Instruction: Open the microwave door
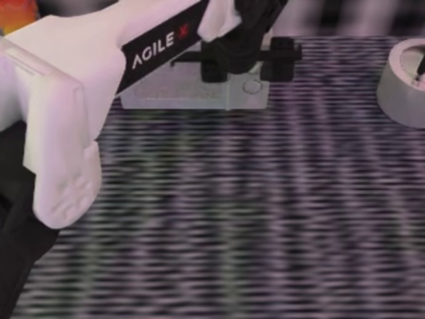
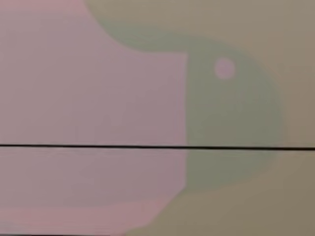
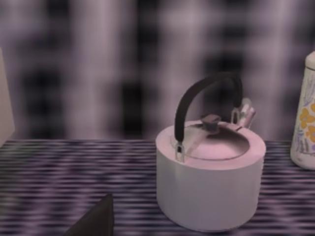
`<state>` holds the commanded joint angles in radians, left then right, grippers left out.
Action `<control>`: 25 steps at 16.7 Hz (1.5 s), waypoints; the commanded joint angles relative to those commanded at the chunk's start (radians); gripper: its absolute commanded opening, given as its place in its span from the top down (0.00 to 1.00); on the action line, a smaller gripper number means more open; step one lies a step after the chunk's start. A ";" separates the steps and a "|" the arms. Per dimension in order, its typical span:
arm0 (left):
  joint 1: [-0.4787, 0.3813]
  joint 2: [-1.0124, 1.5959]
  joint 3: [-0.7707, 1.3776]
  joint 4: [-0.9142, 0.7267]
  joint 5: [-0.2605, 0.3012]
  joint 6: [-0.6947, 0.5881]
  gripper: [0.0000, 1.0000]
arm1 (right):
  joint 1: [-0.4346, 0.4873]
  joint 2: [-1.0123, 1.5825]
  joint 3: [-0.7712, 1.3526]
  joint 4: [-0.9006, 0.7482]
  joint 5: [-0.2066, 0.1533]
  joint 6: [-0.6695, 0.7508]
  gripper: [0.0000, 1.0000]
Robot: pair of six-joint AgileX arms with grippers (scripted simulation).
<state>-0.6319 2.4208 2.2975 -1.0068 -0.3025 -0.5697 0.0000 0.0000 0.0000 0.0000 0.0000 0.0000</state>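
A simulated kitchen tabletop: a microwave point(image 1: 192, 93), a lidded pot point(image 3: 210, 178) and patterned tablecloth point(image 1: 252, 219).

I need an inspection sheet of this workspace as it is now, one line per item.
Surface: table under a dark striped cloth.
Job's things: microwave at the far edge, mostly hidden by the left arm; door state cannot be told.
Clutter: grey round pot with a black handle, at the right; a flowered white vessel beside it.
Grippers: left claw at the microwave front; right claw partly in view.
Cables: nothing seen.
Surroundings: blurred checked backdrop.
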 joint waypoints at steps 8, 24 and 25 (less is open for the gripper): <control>0.000 0.000 0.000 0.000 0.000 0.000 1.00 | 0.000 0.000 0.000 0.000 0.000 0.000 0.00; -0.032 -0.125 -0.216 0.082 -0.016 -0.032 1.00 | 0.000 0.000 0.000 0.000 0.000 0.000 0.00; -0.032 -0.125 -0.216 0.082 -0.016 -0.032 1.00 | 0.000 0.000 0.000 0.000 0.000 0.000 0.00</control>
<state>-0.6643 2.2959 2.0813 -0.9252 -0.3181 -0.6014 0.0000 0.0000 0.0000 0.0000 0.0000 0.0000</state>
